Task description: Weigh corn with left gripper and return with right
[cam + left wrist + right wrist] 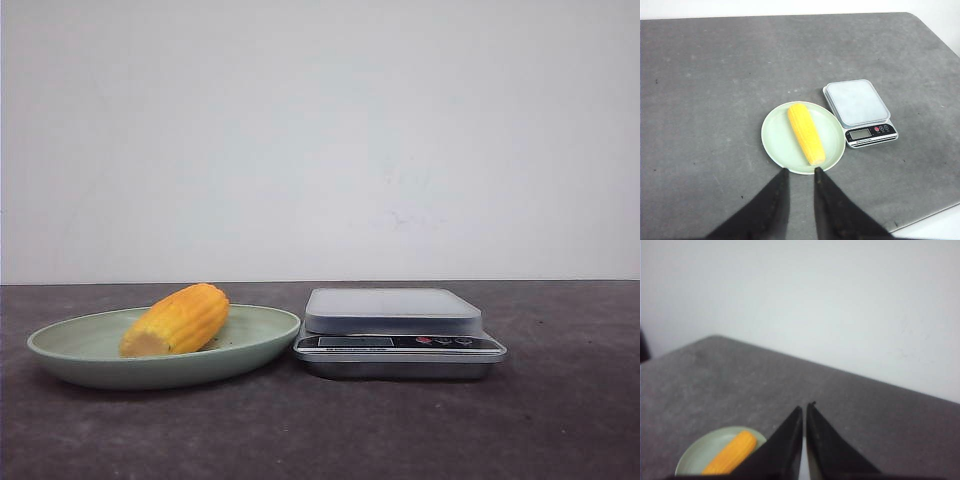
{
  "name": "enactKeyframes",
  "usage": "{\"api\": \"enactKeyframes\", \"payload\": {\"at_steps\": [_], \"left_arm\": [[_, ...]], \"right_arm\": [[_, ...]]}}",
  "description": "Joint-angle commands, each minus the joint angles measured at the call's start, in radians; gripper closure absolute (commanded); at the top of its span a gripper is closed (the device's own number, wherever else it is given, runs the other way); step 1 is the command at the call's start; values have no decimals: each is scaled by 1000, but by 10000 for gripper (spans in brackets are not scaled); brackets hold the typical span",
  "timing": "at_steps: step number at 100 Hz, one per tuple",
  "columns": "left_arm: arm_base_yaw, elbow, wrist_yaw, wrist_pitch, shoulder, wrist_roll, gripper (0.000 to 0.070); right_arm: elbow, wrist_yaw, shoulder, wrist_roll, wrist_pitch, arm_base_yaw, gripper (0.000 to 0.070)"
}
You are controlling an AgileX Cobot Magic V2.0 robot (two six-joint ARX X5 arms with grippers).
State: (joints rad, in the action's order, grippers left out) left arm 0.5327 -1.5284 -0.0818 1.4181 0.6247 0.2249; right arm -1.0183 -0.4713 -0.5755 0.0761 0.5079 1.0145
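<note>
A dark grey, faintly mottled tabletop (pixel 560 420) fills the foreground of the front view, bare at its near edge. Just behind that strip sit 2 objects side by side. On the left is a shallow, round, pale green plate (pixel 70 352). On it lies the short yellow-orange corn (pixel 178 320), ribbed with kernel rows, its paler cut end turned toward the camera and its rounded tip angled back and to the right. Just to the right of the plate, its rim nearly meeting the casing, stands a small silver digital kitchen scale (pixel 398 331) with a flat, pale grey weighing platform, a dark front panel, a grey display window and small buttons, at least 1 red. Nothing rests on the platform. Behind both rises a plain white wall (pixel 320 130).

Neither arm appears in the front view. In the left wrist view, the left gripper (pixel 800 172) hangs above the table on the near side of the plate, its 2 black fingers parted with a clear gap and holding nothing; the corn (pixel 806 133) lies lengthwise across the plate (pixel 775 140), the scale (pixel 858 110) beside it. In the right wrist view, the right gripper (pixel 804 407) is held well above the table, its 2 black fingers drawn almost together with only a sliver between them, empty, with the corn (pixel 732 454) and plate (pixel 700 452) well below.
</note>
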Motion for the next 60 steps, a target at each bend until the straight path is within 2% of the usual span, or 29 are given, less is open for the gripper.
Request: {"api": "enactKeyframes", "payload": {"at_steps": [1,39,50,60], "left_arm": [[5,-14,-5,24,7,3,643],[5,-14,-5,24,7,3,643],[5,-14,-5,24,7,3,643],[5,-14,-5,24,7,3,643]], "right_arm": [[-16,0,12,6,-9,12,693],[-14,-1,77,7,-8,12,693],[-13,-60,119,21,137,-34,693],[23,-40,197,13,277,-104,693]]}}
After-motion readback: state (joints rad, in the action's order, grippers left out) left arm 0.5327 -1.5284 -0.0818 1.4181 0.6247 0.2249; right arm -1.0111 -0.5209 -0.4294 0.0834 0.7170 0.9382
